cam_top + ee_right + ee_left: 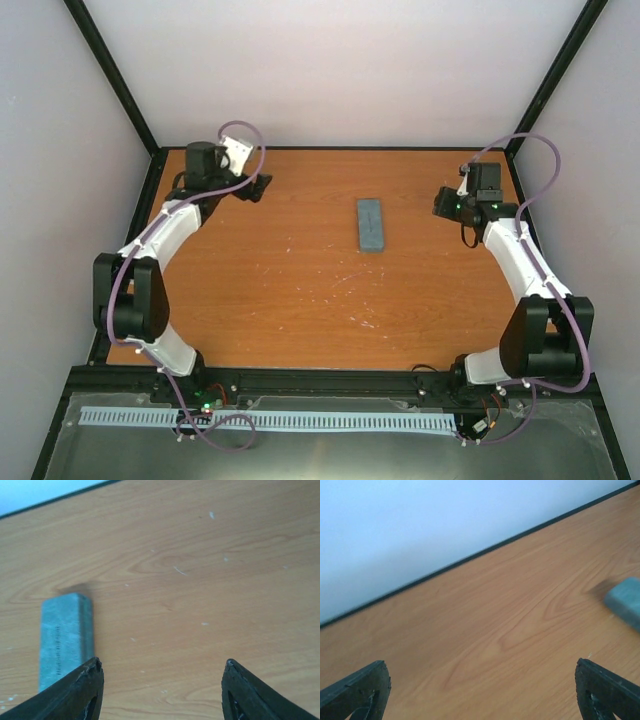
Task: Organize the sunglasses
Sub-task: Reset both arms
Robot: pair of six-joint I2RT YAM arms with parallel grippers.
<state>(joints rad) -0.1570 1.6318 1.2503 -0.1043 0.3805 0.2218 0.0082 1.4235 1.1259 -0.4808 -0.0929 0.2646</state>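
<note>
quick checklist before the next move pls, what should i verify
1. Sunglasses in view: not ok, none seen in any view.
2. Sunglasses inside the case: cannot tell, it looks shut.
3. The case lies flat on the table, apart from both arms: ok.
4. Left fingers open and empty: ok.
5. Right fingers open and empty: ok.

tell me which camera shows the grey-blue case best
Top external: the whole case lies unobstructed on the table. Right wrist shows most of it, close and blurred. Left wrist catches only one end at the frame's right edge.
</note>
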